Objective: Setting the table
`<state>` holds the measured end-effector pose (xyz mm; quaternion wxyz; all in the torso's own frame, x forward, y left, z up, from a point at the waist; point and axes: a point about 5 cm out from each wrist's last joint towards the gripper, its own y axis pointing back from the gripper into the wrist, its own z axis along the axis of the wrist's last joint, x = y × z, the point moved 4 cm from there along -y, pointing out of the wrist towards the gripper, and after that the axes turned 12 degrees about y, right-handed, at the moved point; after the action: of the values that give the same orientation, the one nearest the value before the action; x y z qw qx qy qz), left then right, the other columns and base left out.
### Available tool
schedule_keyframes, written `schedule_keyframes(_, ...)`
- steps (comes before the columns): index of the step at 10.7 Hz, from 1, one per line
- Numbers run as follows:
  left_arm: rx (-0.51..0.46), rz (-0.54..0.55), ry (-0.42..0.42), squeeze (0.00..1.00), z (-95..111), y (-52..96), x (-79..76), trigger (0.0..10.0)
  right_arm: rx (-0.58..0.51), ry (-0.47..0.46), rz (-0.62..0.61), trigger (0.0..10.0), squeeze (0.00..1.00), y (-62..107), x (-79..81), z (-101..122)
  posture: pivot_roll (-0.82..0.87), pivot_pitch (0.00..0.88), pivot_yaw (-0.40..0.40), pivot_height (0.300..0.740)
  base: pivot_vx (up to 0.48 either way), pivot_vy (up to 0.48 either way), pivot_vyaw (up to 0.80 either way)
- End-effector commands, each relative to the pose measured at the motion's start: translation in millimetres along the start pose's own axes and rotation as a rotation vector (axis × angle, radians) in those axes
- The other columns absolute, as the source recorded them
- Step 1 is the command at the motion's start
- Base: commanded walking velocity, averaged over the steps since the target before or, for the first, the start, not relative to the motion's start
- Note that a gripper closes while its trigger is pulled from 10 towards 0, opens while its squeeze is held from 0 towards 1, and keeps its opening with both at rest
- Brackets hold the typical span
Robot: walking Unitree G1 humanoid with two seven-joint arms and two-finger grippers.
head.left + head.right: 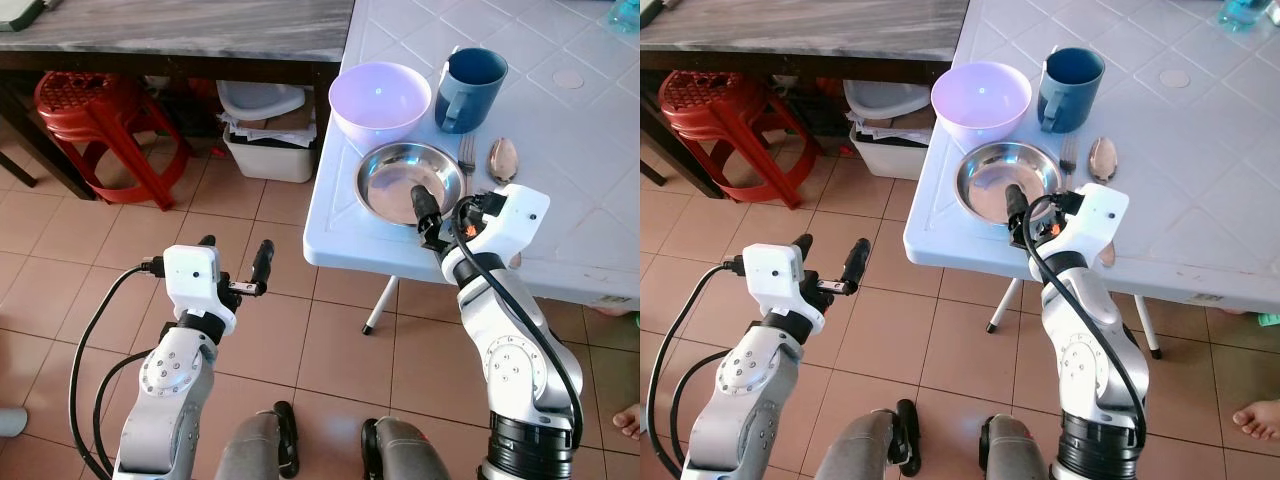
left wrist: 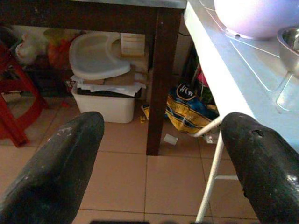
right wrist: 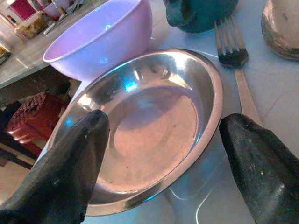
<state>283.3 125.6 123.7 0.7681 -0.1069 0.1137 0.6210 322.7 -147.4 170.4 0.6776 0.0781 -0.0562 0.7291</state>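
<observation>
White plastic table (image 1: 560, 200), right gripper (image 3: 159, 154) spread wide over steel plate (image 1: 405, 180), lilac bowl (image 1: 380, 100) just behind, left gripper (image 1: 235, 262) open above tiles.

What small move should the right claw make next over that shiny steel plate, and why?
Probably ease the right claw down and close on the near rim of the round stainless steel plate. Its fingers are open and straddle the empty plate, which sits at the white plastic table's edge beside the lilac plastic bowl and metal fork.
</observation>
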Motion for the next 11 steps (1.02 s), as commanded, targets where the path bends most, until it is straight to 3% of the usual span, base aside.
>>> schedule_keyframes(1,0.007,-0.001,-0.01,0.0,-1.3,1.3,0.0,10.0,0.022,-0.013,0.01,10.0,0.0,-1.6,2.3,-5.1,-0.02,0.223,0.084,0.74,0.0,0.0,0.0)
schedule_keyframes(2,0.007,0.0,-0.009,0.0,-1.4,1.0,-0.4,10.0,0.025,-0.017,0.018,3.1,0.0,-4.0,2.8,-6.5,-0.02,0.224,0.084,0.74,0.0,0.0,0.0)
schedule_keyframes(3,0.006,0.0,-0.008,0.0,-1.4,0.9,-0.5,10.0,0.037,-0.013,0.019,0.0,0.0,-6.3,2.0,-9.1,-0.02,0.224,0.084,0.74,0.0,0.0,0.0)
schedule_keyframes(11,0.007,-0.008,-0.007,0.0,-2.0,1.1,-1.7,10.0,0.149,-0.139,-0.055,0.0,0.0,-9.1,-17.6,-33.3,-0.02,0.215,0.08,0.74,0.0,0.0,0.0)
